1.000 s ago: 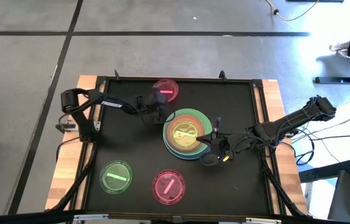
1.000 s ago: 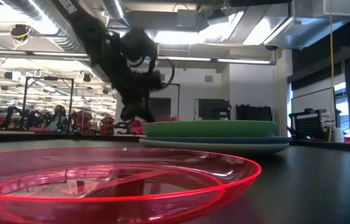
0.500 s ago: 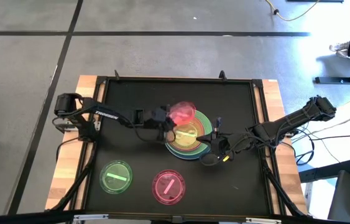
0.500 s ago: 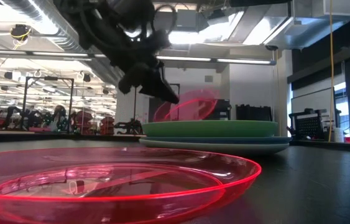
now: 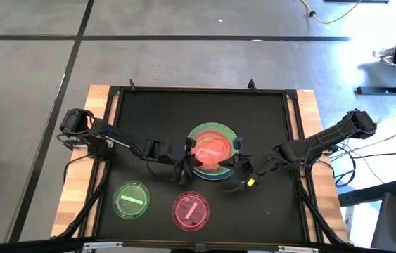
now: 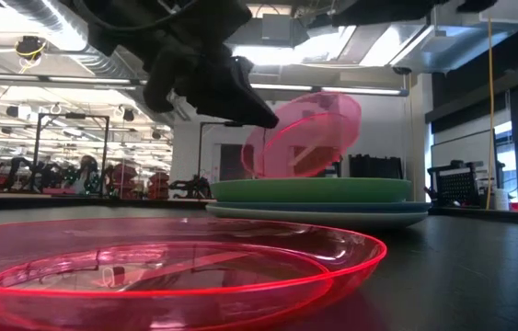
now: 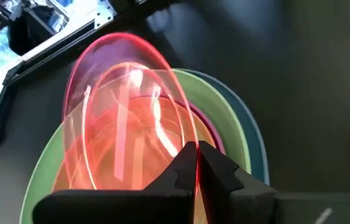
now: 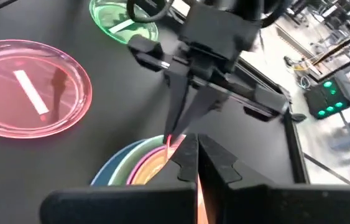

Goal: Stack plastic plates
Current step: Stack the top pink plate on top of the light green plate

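Note:
A stack of plates [image 5: 212, 133], green over pale and blue, sits at mid table, also in the low view [image 6: 309, 191]. My left gripper [image 5: 187, 156] is at the stack's near-left edge, shut on a small translucent pink plate [image 5: 212, 149] that is tilted over the stack [image 7: 125, 112]. My right gripper [image 5: 238, 164] is at the stack's near-right edge, fingers together [image 8: 193, 155]. Another small pink plate [image 5: 190, 211] and a small green plate [image 5: 131, 199], each with a centre bar, lie flat near the near edge. My left gripper pinches the pink plate's rim [image 7: 190, 149] between its two fingers, coming from the table's left. The plate is lifted, tilted with its free side [image 6: 346, 106] raised above the stack. My right gripper is shut at the stack's near-right edge; whether anything is between its fingers I cannot tell.
The black table mat has a raised frame [image 5: 198, 90] all round. The mat beyond the stack is bare. The near pink plate [image 6: 148, 262] fills the low view's foreground. Cables trail from the right arm [image 5: 324, 144].
My left gripper took the small pink plate from the far side of the mat, lifted it and carried it toward the near edge, over the stack. The plate went from lying flat to tilted in the air. My right gripper shifted slightly toward the stack.

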{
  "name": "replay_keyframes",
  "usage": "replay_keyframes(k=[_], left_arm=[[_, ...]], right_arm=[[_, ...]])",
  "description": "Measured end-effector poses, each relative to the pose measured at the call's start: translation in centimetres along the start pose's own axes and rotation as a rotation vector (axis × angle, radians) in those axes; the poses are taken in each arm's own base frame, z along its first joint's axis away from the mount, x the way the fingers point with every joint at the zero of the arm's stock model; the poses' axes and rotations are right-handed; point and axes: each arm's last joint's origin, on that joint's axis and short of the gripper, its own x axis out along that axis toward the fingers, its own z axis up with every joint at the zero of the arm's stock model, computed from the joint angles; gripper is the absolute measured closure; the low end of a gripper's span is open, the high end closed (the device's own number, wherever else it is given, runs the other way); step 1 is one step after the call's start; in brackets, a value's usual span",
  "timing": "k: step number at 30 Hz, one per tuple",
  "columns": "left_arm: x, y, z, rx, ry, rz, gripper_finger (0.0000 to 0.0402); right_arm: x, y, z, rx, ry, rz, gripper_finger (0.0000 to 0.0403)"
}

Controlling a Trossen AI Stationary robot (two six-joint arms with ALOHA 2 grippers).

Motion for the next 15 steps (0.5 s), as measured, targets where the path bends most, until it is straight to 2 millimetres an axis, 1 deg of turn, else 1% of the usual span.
replay_keyframes(k=[3,7,12,15], left_arm=[[0.2,0.0,-0.4,0.003,0.031,0.006,0.0396],[0.7,0.3,-1.0,-0.007,0.054,0.011,0.0396],[1.0,0.5,-1.3,-0.035,0.057,0.009,0.0394],[1.0,0.5,-1.3,-0.067,0.064,0.021,0.0384]], right_arm=[[0.9,-0.3,-0.3,0.008,0.013,-0.018,0.0402],[1.6,-0.8,-0.8,0.017,0.042,-0.042,0.0402],[1.8,-1.3,-1.0,0.031,0.052,-0.057,0.0402],[1.8,-1.3,-1.0,0.031,0.051,-0.056,0.0402]])
